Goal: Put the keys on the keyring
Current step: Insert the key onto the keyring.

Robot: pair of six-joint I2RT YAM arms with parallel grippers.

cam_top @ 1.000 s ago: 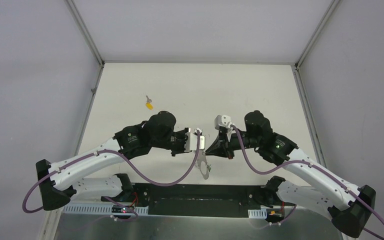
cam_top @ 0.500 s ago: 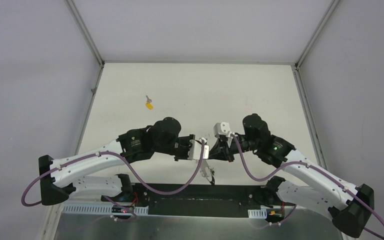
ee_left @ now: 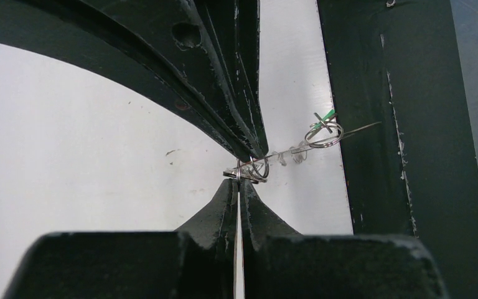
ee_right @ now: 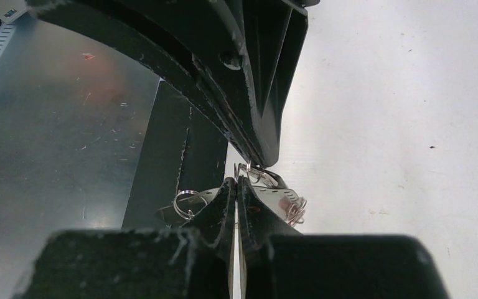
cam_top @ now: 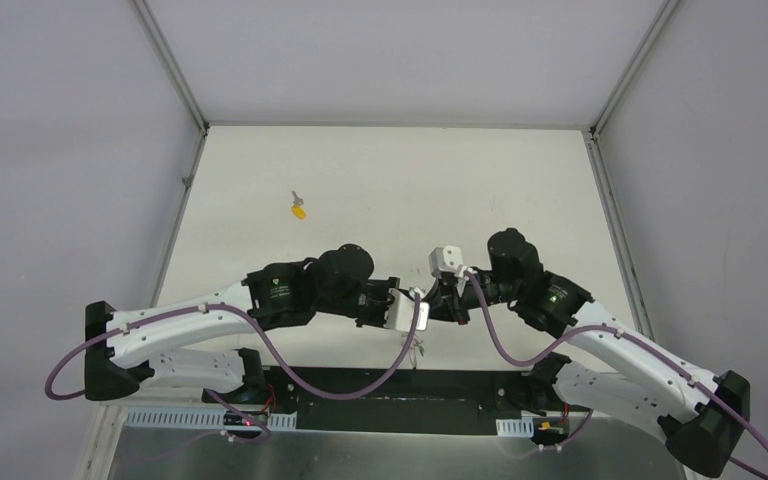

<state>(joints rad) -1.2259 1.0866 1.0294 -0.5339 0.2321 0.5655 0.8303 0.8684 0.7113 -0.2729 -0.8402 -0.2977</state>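
We see the pale table point(cam_top: 380, 170) with both arms bent low over its near edge. The left arm point(cam_top: 190, 322) reaches right and the right arm point(cam_top: 620, 345) reaches left, elbows out and wrists about level. The two claws meet tip to tip at the middle, above the black strip point(cam_top: 360, 388) at the table's front. The left gripper point(cam_top: 418, 303) has its jaws pressed together, and so does the right gripper point(cam_top: 434, 302). Both pinch at one small knot of rings point(ee_left: 252, 169), and we cannot tell which piece each grips. The keyring point(cam_top: 415, 343) hangs as a thin loop just below the tips. The green key point(ee_left: 328, 114) dangles just beside the knot. Silver blades point(ee_right: 281, 198) lie against the right fingers point(ee_right: 224, 199). The yellow key point(cam_top: 299, 209) lies on the table well apart, far to the left.
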